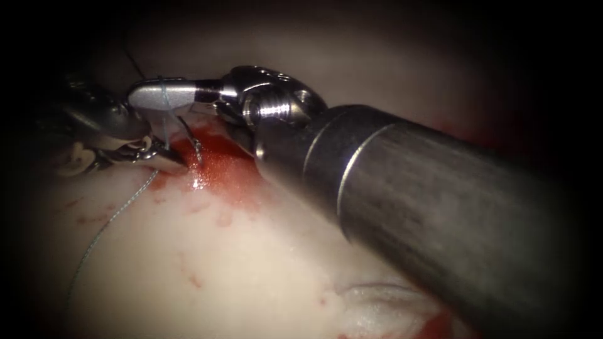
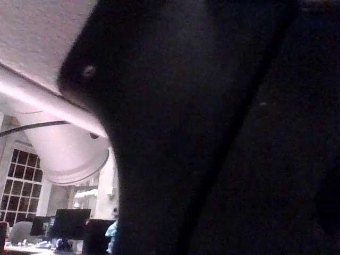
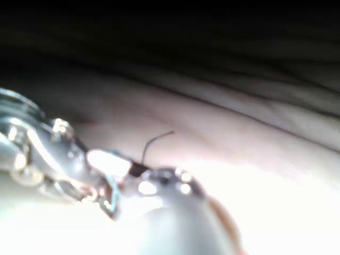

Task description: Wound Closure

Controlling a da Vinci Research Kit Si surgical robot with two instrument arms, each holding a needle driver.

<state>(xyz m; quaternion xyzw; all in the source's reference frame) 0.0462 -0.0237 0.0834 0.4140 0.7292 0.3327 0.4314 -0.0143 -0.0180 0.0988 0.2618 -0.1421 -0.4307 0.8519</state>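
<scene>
In the endoscope view the right tool (image 1: 157, 95) comes in from the right, its thick shaft covering much of the tissue (image 1: 239, 263). Its jaws lie together, pointing left, with thread (image 1: 164, 107) draped across them; whether they pinch it I cannot tell. Just below, at the red fluid (image 1: 217, 166) marking the cut, the left tool (image 1: 147, 152) sits in deep shadow; whether it grips anything is hard to make out. A thin curved strand (image 1: 191, 138) between the tools, dipping into the fluid, is suture thread. More thread trails down-left over pale tissue left of the cut. The right wrist view shows glare-washed metal and a dark thread end (image 3: 154, 142).
</scene>
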